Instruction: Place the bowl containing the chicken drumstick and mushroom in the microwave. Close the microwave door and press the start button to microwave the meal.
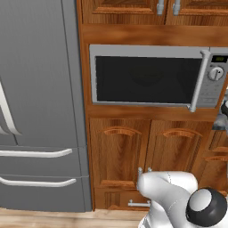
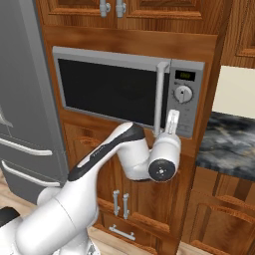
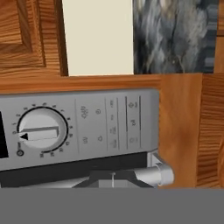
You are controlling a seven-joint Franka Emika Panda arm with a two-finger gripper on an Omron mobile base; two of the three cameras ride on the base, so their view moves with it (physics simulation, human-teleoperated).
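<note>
We are seeing the silver-grey built-in microwave (image 1: 156, 78) sitting in the wooden cabinetry, just beside the tall grey fridge. Its wide silver-framed door with the dark black window (image 2: 107, 89) is standing shut, flush with the front, and its long vertical silver bar handle (image 2: 160, 97) is running down the door's right edge. Right of the handle, we are looking at the control panel with its round dial (image 3: 41, 130) and rows of small buttons (image 3: 113, 122).

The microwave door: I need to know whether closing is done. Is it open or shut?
Shut. The microwave door sits flush in its frame, its handle beside the control panel.
</note>
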